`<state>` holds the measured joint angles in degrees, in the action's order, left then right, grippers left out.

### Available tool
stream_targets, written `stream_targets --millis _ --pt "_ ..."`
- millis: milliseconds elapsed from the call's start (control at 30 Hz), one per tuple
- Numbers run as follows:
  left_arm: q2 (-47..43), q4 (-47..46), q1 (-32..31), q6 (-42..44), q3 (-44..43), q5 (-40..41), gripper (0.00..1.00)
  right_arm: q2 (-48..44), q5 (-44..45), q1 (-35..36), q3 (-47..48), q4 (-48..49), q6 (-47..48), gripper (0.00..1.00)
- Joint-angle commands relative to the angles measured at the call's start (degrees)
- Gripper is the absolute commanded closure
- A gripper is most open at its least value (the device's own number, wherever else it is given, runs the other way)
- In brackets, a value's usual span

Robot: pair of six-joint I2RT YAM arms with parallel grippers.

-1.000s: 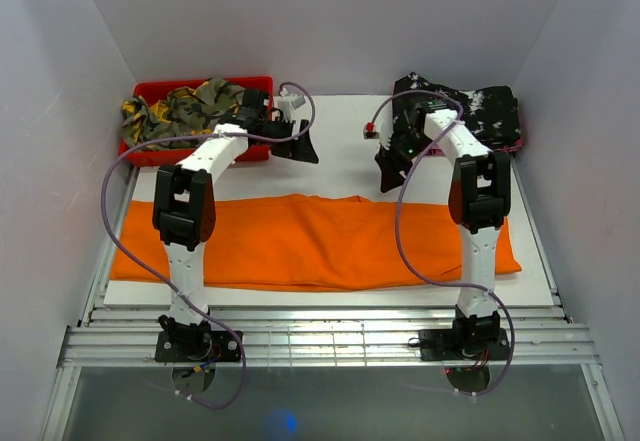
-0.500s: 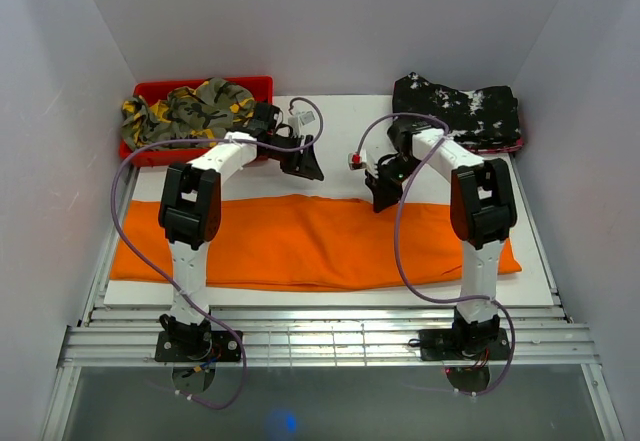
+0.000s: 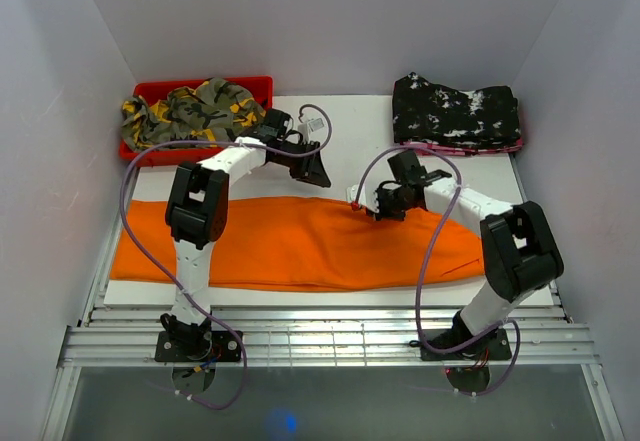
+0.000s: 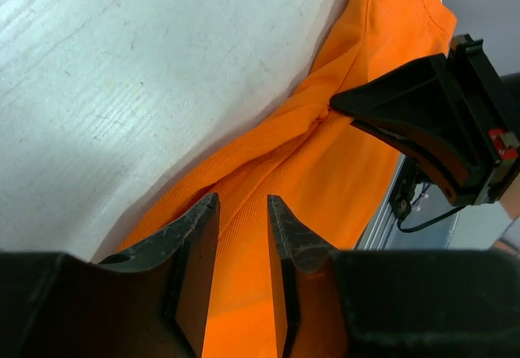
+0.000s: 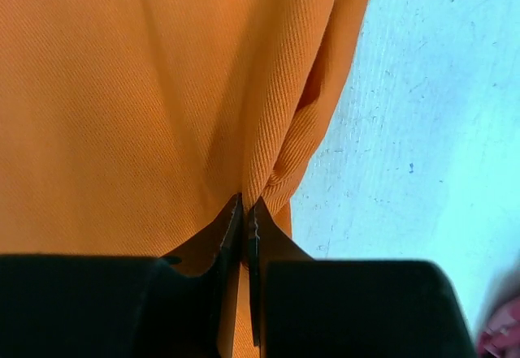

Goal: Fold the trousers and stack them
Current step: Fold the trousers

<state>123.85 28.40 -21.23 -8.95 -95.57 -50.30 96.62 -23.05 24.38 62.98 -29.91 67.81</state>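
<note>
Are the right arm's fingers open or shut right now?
Shut: the right arm's fingers meet, pinching a ridge of the bright orange soft-fabric trousers.

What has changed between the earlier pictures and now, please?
Both arms swung nearward to the far edge of the plain orange fabric trousers; the right gripper shut on it, the left gripper narrowed without gripping. The camouflage garment and black speckled garment stayed put.

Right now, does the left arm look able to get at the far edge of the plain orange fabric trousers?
Probably yes: the left gripper hangs over that edge of the orange fabric trousers, jaws apart, nothing between. The right gripper pinches the same edge further along, clear of it.
</note>
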Motion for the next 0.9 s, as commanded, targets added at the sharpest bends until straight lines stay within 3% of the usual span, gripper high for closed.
stream_targets --millis 0,67,233,433,733,867 --pt "-4.85 -0.45 0.14 0.16 0.91 -2.60 0.59 -6.96 7.74 2.77 -9.78 18.69 4.34 0.92" --pt "-4.94 -0.28 -0.21 0.07 0.56 -2.96 0.50 -10.74 10.73 4.97 -17.32 24.69 6.10 0.92" --pt "-5.37 0.60 -1.79 0.60 0.12 -4.28 0.45 -16.19 15.13 9.10 -30.62 44.37 12.52 0.92" --pt "-7.39 1.30 -4.87 2.70 2.40 -2.79 0.46 -16.55 21.28 12.00 -37.57 55.64 13.49 0.92" --pt "-11.09 1.74 -6.89 4.29 8.64 1.26 0.53 -14.88 25.68 12.97 -41.44 62.68 12.69 0.92" --pt "-11.18 1.22 -6.89 3.95 8.91 2.75 0.36 -15.85 25.42 13.41 -46.26 69.80 15.41 0.92"
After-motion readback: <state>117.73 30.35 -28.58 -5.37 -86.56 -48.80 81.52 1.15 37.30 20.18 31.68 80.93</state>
